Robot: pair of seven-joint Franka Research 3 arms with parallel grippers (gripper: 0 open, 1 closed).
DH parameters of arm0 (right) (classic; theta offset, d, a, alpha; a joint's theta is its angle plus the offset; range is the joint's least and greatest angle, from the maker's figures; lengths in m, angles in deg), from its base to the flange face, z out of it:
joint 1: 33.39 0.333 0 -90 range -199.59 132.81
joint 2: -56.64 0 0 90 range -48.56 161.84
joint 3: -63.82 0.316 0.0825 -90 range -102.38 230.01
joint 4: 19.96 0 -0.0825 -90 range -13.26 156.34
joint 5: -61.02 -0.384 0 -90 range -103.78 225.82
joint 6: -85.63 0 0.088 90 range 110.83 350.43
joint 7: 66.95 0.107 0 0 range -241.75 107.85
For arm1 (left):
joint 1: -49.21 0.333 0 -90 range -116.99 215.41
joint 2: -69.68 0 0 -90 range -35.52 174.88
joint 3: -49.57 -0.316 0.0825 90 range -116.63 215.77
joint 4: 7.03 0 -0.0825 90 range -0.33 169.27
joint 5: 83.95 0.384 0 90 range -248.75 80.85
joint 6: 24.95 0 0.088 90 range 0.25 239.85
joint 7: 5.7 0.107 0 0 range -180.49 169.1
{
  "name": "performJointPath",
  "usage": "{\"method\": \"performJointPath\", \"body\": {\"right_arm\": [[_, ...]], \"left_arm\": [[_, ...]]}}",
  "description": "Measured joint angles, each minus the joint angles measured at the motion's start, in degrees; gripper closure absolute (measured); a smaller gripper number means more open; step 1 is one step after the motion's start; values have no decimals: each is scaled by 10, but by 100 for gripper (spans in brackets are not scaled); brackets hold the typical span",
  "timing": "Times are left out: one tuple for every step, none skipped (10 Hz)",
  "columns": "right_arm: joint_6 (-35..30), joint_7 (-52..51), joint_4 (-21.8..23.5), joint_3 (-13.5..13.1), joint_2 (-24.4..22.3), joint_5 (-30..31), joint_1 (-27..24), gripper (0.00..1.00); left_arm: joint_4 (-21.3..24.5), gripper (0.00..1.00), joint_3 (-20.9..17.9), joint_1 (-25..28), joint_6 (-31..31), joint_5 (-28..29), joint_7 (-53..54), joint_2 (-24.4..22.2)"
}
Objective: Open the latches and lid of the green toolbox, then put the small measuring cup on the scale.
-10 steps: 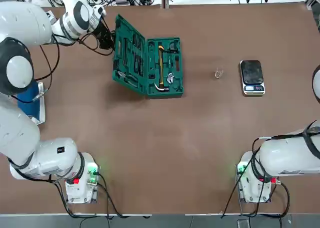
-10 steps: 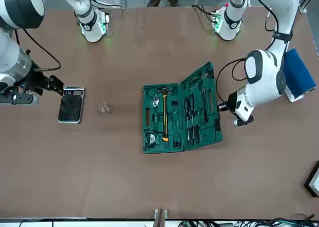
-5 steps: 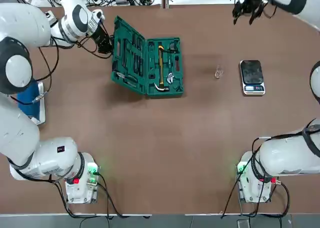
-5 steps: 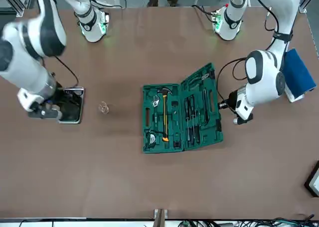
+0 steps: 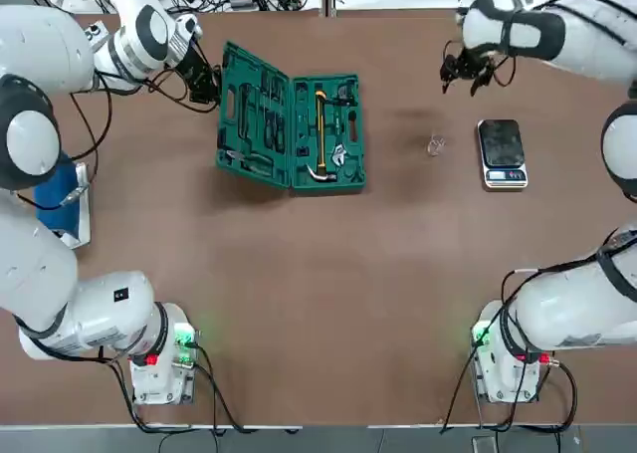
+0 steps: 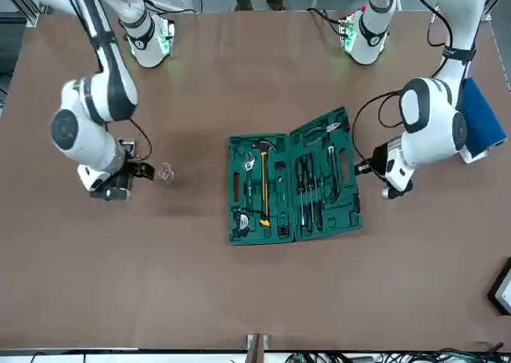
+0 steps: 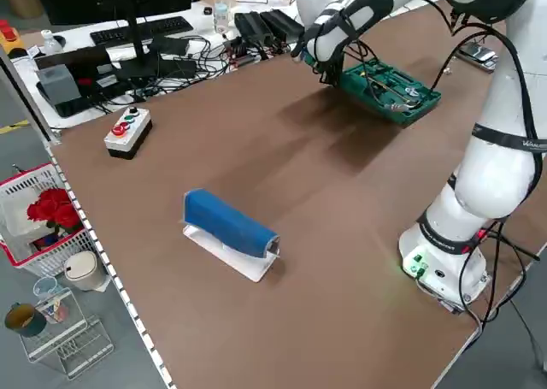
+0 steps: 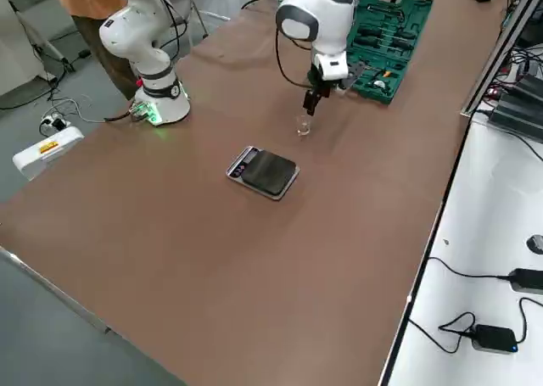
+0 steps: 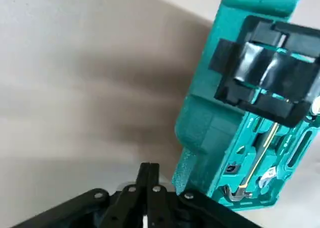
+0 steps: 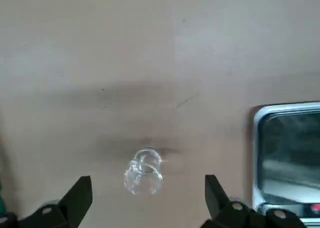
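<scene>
The green toolbox (image 5: pixel 328 129) lies open with a yellow-handled hammer inside. Its lid (image 5: pixel 251 124) leans outward on the left, tools showing in its slots. My left gripper (image 5: pixel 206 81) is shut with nothing in it, just behind the lid's outer side (image 9: pixel 220 112). The small measuring cup (image 5: pixel 435 145) stands upright on the table, just left of the scale (image 5: pixel 501 152). My right gripper (image 10: pixel 146 193) hovers open over the cup (image 10: pixel 144 172), one finger on either side of it and apart from it. The scale (image 10: pixel 290 158) is beside it.
A blue block on a white base (image 5: pixel 62 196) sits at the table's left edge. A grey button box (image 7: pixel 128 131) stands near the far left edge. Cables and desk gear lie beyond the table's far edge.
My right arm came down over the cup. The lid tipped further open to the left, and my left gripper moved left with it.
</scene>
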Motion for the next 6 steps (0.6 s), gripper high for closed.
{"method": "performJointPath", "body": {"right_arm": [[22, 21, 17, 16, 1, 0, 5, 0], [39, 30, 30, 26, 2, 0, 9, 1], [63, 32, 45, 31, 2, 0, 9, 2], [84, 32, 61, 32, 4, 0, 9, 3], [96, 32, 72, 32, 5, 0, 9, 4], [104, 32, 77, 32, 8, 0, 9, 4]], "left_arm": [[0, 99, 0, 0, 0, 0, 0, 0], [0, 99, 0, 0, 0, 0, 1, 0], [0, 99, 0, 0, 0, 0, 1, 0], [0, 99, 0, 1, 0, 0, 2, 0], [1, 99, 0, 3, 0, 0, 3, 0], [2, 99, 0, 6, 0, 0, 5, 0]]}}
